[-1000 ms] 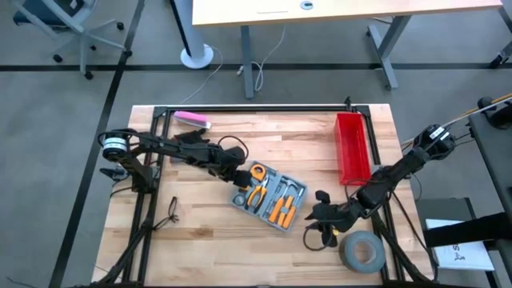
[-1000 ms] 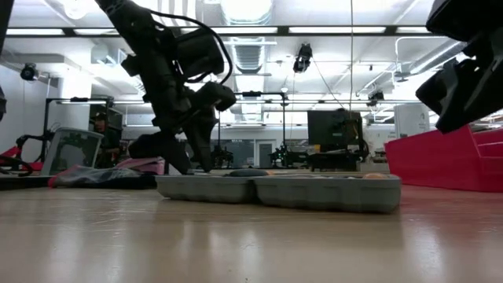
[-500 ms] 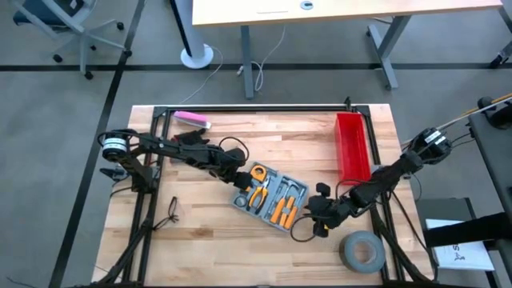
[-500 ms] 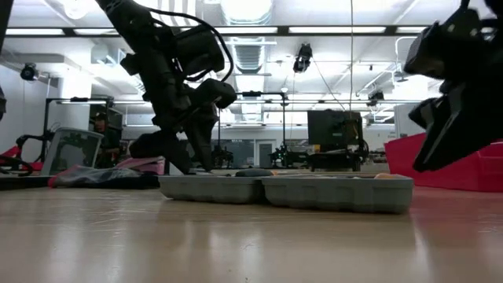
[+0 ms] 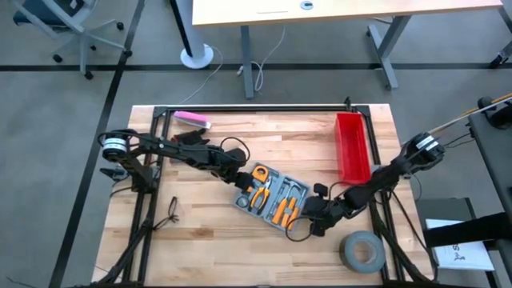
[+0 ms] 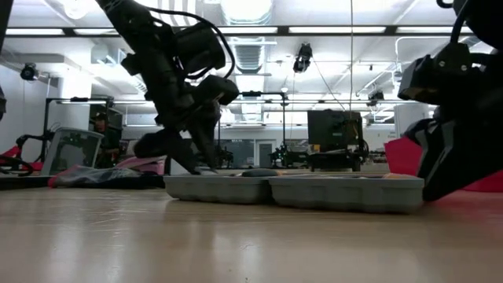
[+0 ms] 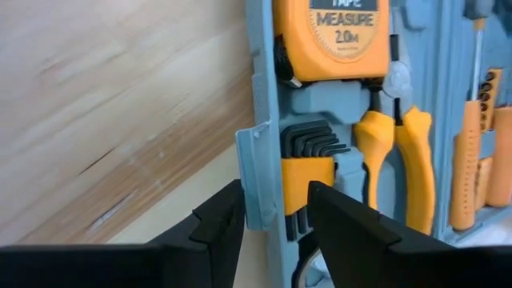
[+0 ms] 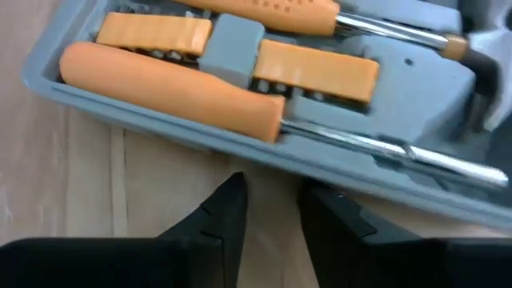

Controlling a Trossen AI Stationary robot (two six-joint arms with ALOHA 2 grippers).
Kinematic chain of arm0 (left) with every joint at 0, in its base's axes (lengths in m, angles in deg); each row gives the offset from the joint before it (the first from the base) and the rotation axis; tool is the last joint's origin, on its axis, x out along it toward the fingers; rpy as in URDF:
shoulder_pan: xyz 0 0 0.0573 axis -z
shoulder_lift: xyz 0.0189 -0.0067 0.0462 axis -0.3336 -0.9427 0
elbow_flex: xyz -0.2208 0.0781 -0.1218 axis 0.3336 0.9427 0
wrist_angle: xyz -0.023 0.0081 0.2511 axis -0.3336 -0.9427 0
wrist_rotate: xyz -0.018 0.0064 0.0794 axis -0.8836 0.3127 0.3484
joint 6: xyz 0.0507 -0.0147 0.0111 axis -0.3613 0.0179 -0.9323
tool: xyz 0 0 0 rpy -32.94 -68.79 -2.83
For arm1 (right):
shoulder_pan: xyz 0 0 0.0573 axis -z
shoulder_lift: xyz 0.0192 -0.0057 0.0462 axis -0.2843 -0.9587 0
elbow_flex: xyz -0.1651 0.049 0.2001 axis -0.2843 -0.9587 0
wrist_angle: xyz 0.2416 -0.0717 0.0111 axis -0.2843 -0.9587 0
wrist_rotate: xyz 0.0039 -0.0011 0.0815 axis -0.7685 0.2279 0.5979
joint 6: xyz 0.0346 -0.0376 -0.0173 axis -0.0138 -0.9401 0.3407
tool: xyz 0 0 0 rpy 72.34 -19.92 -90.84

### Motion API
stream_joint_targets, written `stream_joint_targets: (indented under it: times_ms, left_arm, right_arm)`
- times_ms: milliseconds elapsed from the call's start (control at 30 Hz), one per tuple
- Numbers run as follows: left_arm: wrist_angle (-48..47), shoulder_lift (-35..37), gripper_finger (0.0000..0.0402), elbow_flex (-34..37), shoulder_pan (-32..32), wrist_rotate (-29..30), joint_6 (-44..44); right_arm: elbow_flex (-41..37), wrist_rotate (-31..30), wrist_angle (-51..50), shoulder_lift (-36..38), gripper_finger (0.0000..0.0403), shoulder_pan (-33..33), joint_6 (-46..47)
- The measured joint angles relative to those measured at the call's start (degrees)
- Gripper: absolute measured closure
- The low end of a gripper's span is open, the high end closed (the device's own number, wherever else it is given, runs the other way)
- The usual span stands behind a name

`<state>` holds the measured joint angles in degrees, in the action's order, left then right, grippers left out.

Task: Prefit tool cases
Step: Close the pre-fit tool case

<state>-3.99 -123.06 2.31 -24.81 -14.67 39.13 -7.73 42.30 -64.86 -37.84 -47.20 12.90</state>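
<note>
The grey-blue tool case point(image 5: 272, 196) lies open and flat on the wooden table, its slots filled with orange-handled tools, a tape measure and hex keys. My left gripper point(image 5: 240, 178) is at the case's far-left end, part open over its side wall. My right gripper point(image 5: 308, 216) is low over the table at the case's opposite, right end. Its two fingers stand a little apart, with only bare wood between them point(image 8: 272, 200). They point at the case's outer wall point(image 8: 240, 152). My left gripper straddles the case's side wall beside a latch tab point(image 7: 254, 172). One finger point(image 7: 220, 228) is outside the wall and one point(image 7: 340, 220) is inside, over the hex keys. The fingers slant down from above. The case rests flat on the table. My right gripper's fingertips point(image 8: 320, 196) stand right at the foot of the case's wall; I cannot tell whether they touch it.
A red bin point(image 5: 352, 148) stands at the far right and a grey tape roll point(image 5: 362, 250) at the near right corner. A pink object point(image 5: 192, 120) lies at the far left. A small black item point(image 5: 172, 212) lies near the left rail.
My right gripper has gone down and toward the table's left, up to the case's right end. In the low view the case has shifted a little sideways on the table. My left gripper has kept its place at the wall.
</note>
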Motion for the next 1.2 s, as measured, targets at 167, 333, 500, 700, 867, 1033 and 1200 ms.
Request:
stream_joint_targets:
  times_ms: [167,333,500,700,867,1033,1200]
  left_arm:
    - [0.6,0.0,0.0259,0.0,0.2,0.0,0.0]
    - [0.6,0.0,0.0259,0.0,0.8,0.1,-0.3]
    - [0.7,0.0,0.0266,0.0,0.8,0.7,0.2]
    - [0.7,0.0,0.0302,0.0,1.1,2.5,0.4]
    - [0.7,0.0,0.0356,0.0,1.0,3.6,0.4]
    - [0.7,0.0,0.0389,0.0,1.1,4.0,0.3]
    - [0.4,0.0,0.0384,-0.4,1.2,3.9,0.2]
  right_arm:
    - [0.0,0.0,2.5,-2.0,0.0313,0.1,-0.1]
    - [0.0,0.1,3.1,-2.2,0.0309,0.2,-1.0]
    - [0.0,0.5,3.7,-1.9,0.0305,0.2,-1.7]
    - [0.0,0.5,4.0,-1.9,0.0314,0.2,-1.8]
    - [0.0,0.6,4.1,-1.9,0.0314,0.2,-1.8]
    - [0.0,1.4,4.2,-1.8,0.0309,0.2,-1.8]
    - [0.0,1.5,4.2,-1.8,0.0314,0.2,-2.0]
